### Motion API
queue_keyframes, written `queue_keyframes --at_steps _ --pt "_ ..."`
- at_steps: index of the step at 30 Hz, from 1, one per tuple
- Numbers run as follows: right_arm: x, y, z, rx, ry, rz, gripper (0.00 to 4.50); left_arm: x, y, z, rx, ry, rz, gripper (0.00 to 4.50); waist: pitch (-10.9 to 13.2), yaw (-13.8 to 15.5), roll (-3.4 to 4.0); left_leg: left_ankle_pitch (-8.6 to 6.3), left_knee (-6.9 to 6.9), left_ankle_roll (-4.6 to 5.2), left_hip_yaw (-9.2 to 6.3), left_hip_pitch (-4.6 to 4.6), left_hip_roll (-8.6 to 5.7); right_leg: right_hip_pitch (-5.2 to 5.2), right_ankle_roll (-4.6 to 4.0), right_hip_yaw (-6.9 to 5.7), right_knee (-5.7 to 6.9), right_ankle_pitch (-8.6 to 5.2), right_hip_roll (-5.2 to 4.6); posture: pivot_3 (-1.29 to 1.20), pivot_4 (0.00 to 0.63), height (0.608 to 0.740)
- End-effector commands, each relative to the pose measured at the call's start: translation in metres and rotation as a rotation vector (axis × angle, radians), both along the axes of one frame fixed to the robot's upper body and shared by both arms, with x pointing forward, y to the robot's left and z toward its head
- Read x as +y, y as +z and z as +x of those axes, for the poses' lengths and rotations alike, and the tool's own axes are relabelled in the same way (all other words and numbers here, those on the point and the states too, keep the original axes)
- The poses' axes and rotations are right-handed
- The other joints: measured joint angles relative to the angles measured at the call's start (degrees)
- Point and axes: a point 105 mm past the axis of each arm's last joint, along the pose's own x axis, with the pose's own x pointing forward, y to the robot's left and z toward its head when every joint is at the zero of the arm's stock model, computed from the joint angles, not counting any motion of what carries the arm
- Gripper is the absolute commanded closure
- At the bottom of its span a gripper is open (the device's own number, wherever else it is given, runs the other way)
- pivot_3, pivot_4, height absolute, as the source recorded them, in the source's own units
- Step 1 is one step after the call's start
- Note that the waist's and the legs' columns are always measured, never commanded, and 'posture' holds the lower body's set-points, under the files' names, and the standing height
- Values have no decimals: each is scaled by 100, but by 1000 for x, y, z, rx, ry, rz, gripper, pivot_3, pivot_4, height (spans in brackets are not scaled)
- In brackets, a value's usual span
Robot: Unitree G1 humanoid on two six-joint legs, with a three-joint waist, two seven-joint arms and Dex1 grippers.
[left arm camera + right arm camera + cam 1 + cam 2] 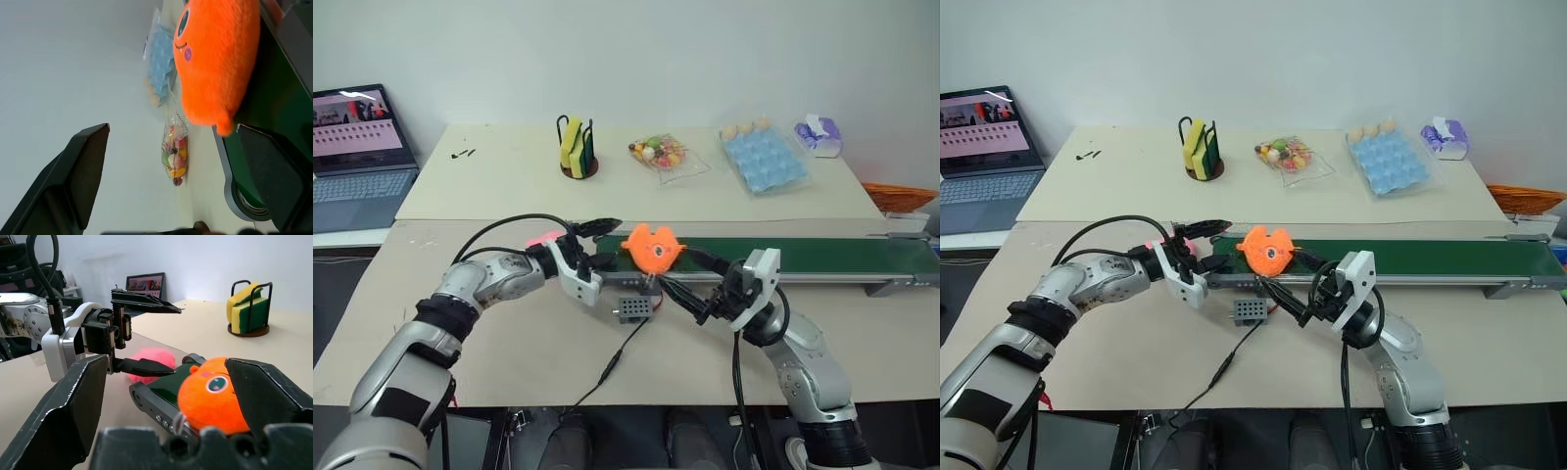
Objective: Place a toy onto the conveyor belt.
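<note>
The orange toy (653, 248) lies on the left end of the dark green conveyor belt (803, 257), which runs off to the right in its grey frame. My left gripper (612, 245) is open just left of the toy and level with it, and its fingers (83, 171) stand wide apart with nothing between them. From the near right, my right gripper (680, 274) points at the toy. It is open too: in the right wrist view the toy (210, 394) sits close to one finger (274, 396), far from the other.
A pink plush (149, 360) lies on the table behind my left gripper. A small grey box (634, 308) with a cable sits in front of the belt's end. A laptop (357, 147), sponge holder (578, 147), candy bag (658, 152) and blue egg tray (762, 159) stand farther back.
</note>
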Motion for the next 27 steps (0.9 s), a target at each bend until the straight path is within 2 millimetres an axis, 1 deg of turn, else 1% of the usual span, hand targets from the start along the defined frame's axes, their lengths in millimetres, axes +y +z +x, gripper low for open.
queue_keyframes --at_steps 1,3,5,7,8,9,10,11,13,15,16,18,21,27 --pt "-1 10 -1 -42 -1 11 0 6 14 3 -26 32 -61 29 0 -1 0 0 0 0 0 0 0 0 0 0 1 0 0 0 150 740" --pt "-1 9 -1 -41 -2 8 0 12 19 6 -3 67 -120 29 0 2 0 0 0 0 0 0 0 0 0 0 2 0 0 0 150 740" --pt "-1 9 -2 -40 -1 3 0 16 27 8 70 97 -235 29 0 1 0 0 0 0 0 0 0 0 0 0 2 0 0 0 150 740" --pt "-1 9 -3 -38 -1 -1 0 18 31 9 251 124 -405 29 -1 1 1 0 1 0 0 1 0 0 0 0 6 0 -1 0 150 740" --pt "-1 8 -3 -38 0 -2 0 18 33 8 330 120 -462 29 -2 -2 4 0 0 0 -1 0 0 0 -1 0 9 0 0 0 150 740" --pt "-2 8 -4 -36 2 -5 0 18 34 4 493 114 -549 29 -2 -10 3 0 1 0 1 1 0 1 -1 1 19 0 -2 0 150 740" --pt "-2 8 -4 -35 2 -8 0 18 34 -3 698 94 -629 29 -2 -29 4 0 2 0 -1 -2 2 -3 -1 1 39 0 -1 0 150 740" --pt "-2 8 -4 -35 2 -10 0 16 34 -14 867 44 -673 29 -1 -56 4 0 4 0 -1 -5 2 -8 -1 1 47 0 -2 0 150 740" --pt "-3 8 -3 -34 0 -12 0 17 38 -40 1177 -48 -693 29 -1 -114 4 0 8 1 -5 -7 5 -14 -1 5 61 -1 0 0 150 740" --pt "-3 8 -3 -33 -4 -12 0 19 38 -63 1394 -93 -646 29 -1 -182 5 0 10 1 -11 -5 8 -13 -1 5 64 -2 4 0 150 740" --pt "-4 8 -3 -32 -7 -11 0 20 38 -71 1454 -100 -614 29 0 -189 5 0 9 1 -11 6 8 -8 -2 8 66 -3 7 0 150 740" --pt "-4 8 -2 -30 -11 -8 0 22 43 -76 1495 -109 -621 29 0 -185 5 0 8 1 -8 28 10 4 -8 13 61 -8 11 0 150 740" --pt "-6 8 0 -29 -19 -6 0 23 50 -75 1498 -110 -640 29 0 -143 5 0 8 1 -4 54 9 22 -12 17 58 -21 13 0 150 740" --pt "-10 6 0 -25 -29 -16 0 20 45 -72 1482 -88 -636 29 0 -152 5 0 8 1 -3 54 9 18 -15 20 59 -21 16 0 150 740"
